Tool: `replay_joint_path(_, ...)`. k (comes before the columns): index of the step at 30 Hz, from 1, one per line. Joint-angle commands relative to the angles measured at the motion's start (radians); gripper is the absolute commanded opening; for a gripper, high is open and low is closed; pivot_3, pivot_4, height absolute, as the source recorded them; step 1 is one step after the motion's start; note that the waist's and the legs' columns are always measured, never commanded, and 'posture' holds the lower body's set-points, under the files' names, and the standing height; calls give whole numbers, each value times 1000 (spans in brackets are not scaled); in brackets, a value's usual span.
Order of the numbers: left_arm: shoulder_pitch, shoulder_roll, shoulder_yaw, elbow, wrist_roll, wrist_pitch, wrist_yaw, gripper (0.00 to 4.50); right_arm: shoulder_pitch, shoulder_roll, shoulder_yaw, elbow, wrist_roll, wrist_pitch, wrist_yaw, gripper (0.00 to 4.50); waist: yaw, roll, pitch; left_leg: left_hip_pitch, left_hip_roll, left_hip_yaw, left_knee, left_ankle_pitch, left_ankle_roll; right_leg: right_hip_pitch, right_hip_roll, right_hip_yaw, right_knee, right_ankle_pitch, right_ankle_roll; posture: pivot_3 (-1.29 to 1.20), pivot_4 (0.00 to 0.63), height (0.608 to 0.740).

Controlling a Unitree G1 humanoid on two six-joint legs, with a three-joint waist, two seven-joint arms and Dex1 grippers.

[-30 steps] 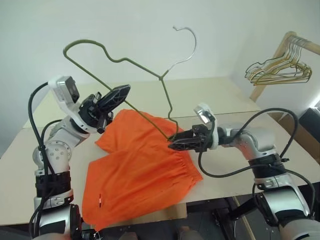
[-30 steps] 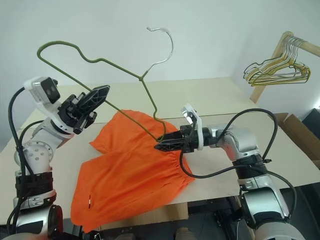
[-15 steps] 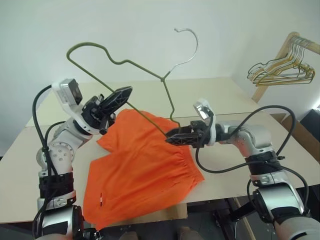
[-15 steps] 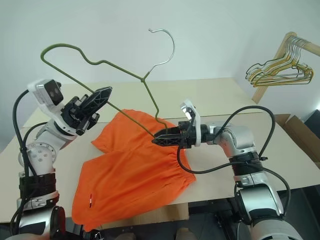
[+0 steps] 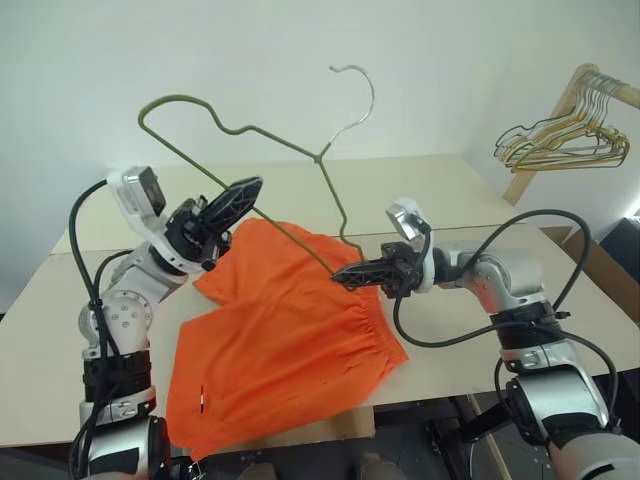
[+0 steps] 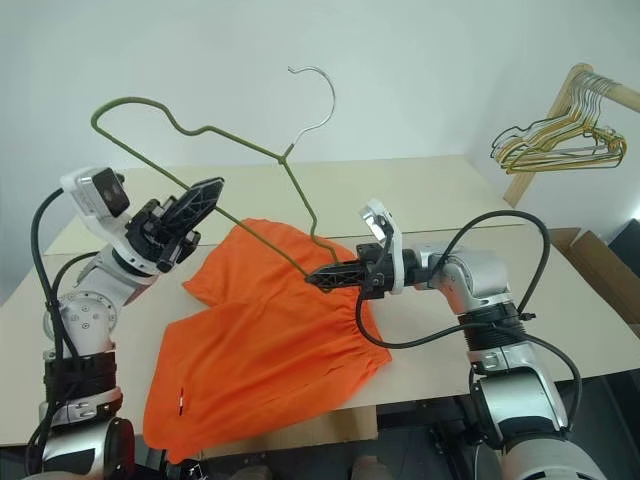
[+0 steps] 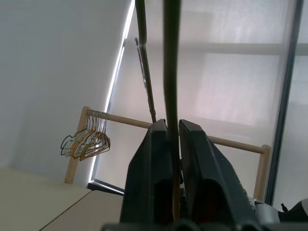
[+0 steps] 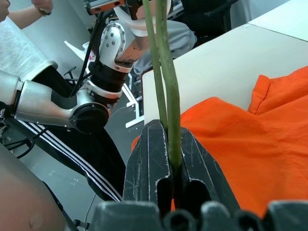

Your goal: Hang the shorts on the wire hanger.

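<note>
The bright orange shorts (image 5: 290, 330) lie flat on the table, one leg hanging over the front edge. The dark green wire hanger (image 5: 240, 128) is held upright in the air above them, hook at the top. My left gripper (image 5: 252, 187) is shut on its long bottom wire; in the left wrist view that wire (image 7: 171, 72) runs between the two fingers. My right gripper (image 5: 340, 277) points left just above the waistband and is shut on the hanger's lower corner; the right wrist view shows the wire (image 8: 166, 67) pinched over the shorts (image 8: 250, 125).
A bunch of gold and pale wire hangers (image 5: 560, 145) hangs on a wooden rack at the far right. The pale table (image 5: 450, 200) reaches back to the wall. A cardboard box (image 6: 600, 260) stands right of the table. A person (image 8: 19, 29) sits nearby.
My right gripper has shut on the hanger's lower corner. The hanger's hook has tipped a little to the left. Both arms have stayed about where they were.
</note>
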Motion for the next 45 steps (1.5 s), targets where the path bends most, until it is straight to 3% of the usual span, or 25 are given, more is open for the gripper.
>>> replay_joint_path(1, 9, -2, -14, -2, 47, -42, 0, 1663, -8, 1, -57, -22, 29, 8, -20, 0, 1, 0, 0, 0, 0, 0, 0, 0, 0, 0, 0, 0, 0, 0, 0, 8, 0, 740)
replay_joint_path(6, 95, 103, -155, 17, 297, -108, -37, 3130, 31, -12, -145, -43, 87, 82, -98, 0, -1, 0, 0, 0, 0, 0, 0, 0, 0, 0, 0, 0, 0, 0, 0, 9, 0, 740)
replay_joint_path(10, 143, 179, -249, 28, 503, -189, -2, 4381, 122, -103, -220, -100, 122, 175, -149, 0, 8, 0, 0, 0, 0, 0, 0, 0, 0, 0, 0, 0, -1, 0, 0, 11, 0, 740)
replay_joint_path(11, 157, 204, -270, 22, 549, -220, -15, 4460, 142, -135, -239, -106, 135, 230, -173, 0, 13, 0, 0, -1, 0, 0, 0, 0, 0, 0, 0, -1, -1, 0, 0, 10, 0, 740)
replay_joint_path(17, 215, 303, -323, -49, 680, -367, -96, 4460, 317, -353, -307, -136, 173, 411, -188, 0, 27, 1, 1, -3, 0, 0, 0, 0, 0, -2, -1, -2, -2, -1, -1, -13, 0, 740)
replay_joint_path(22, 206, 353, -358, -40, 745, -467, -168, 4460, 479, -574, -266, -126, 219, 477, 3, 0, 27, 3, 2, -1, 0, 2, 0, 0, 0, -1, -1, -1, -1, -1, -1, -24, 0, 740)
replay_joint_path(27, 198, 361, -364, -11, 773, -517, -203, 4460, 608, -744, -161, -56, 148, 378, 193, 0, 18, 3, 2, 1, 1, 3, 0, 0, 0, 0, -1, 0, -1, -5, 6, -19, 0, 740)
replay_joint_path(33, 219, 369, -374, -22, 787, -527, -222, 4460, 654, -795, -97, 78, 70, 277, 273, 0, 0, 4, 2, 2, 1, 5, 2, 0, 0, 1, -1, 2, 0, -6, 7, -21, 0, 740)
replay_joint_path(45, 233, 346, -381, -44, 781, -523, -217, 4460, 651, -720, -52, 132, 13, 224, 255, 0, 0, 8, 2, 2, 1, 6, 2, 0, 0, 1, -1, 3, 0, -6, 7, -33, 0, 740)
